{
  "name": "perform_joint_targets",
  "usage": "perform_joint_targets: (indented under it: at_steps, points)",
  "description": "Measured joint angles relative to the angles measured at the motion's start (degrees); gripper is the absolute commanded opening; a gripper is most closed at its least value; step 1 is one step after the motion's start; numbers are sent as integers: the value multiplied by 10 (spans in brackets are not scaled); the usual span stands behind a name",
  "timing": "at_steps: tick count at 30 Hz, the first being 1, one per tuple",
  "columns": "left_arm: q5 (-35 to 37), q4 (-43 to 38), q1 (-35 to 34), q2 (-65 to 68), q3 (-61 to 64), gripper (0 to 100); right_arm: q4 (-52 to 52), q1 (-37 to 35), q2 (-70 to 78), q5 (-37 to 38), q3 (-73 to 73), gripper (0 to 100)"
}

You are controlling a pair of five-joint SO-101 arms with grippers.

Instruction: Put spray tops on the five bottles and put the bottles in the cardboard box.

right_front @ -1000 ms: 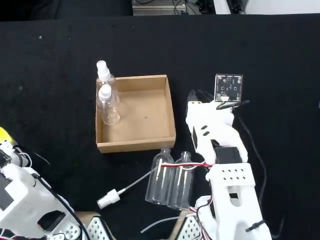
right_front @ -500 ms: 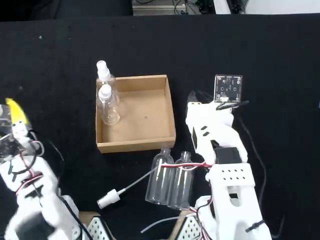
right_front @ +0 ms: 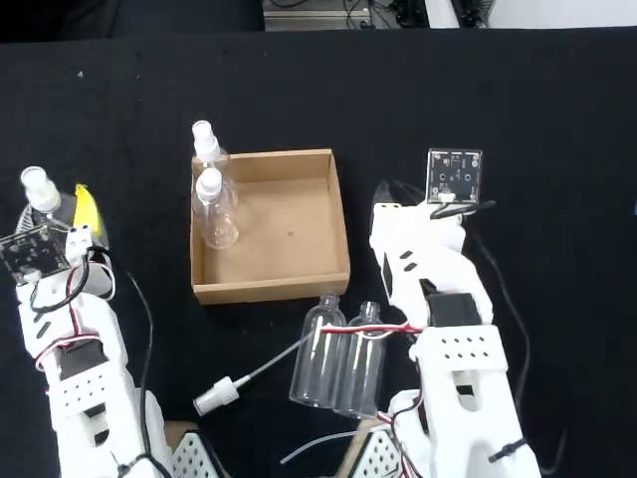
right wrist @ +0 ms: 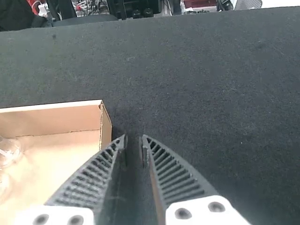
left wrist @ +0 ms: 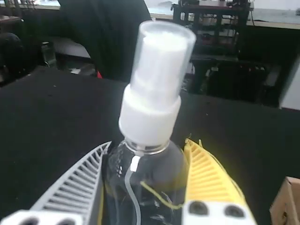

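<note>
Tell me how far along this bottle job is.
Done: two capped bottles stand in the box. In hand: the left gripper holds a third capped bottle. Left: boxing it, then capping and boxing two bare bottles; one spray top lies beside them.

Robotics lab/workshop: black-clothed bench point(right_front: 557, 100), equip. racks point(left wrist: 213, 16) & loose cables point(right_front: 366, 12) in bkgd.

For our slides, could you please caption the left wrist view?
Left hand grips a clear plastic bottle with a white spray top, black table behind.
</note>
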Motion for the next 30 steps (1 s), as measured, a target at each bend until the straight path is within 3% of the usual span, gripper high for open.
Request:
perform_joint_targets:
  at_steps: [8,18,30]
  points:
    - [0,181,72,-143,-18,29,0,0,0,0,0,31]
    - [0,341,223,-381,-19,29,-21,0,0,0,6,31]
    - [0,358,342,-380,-18,29,-59,0,0,0,24,31]
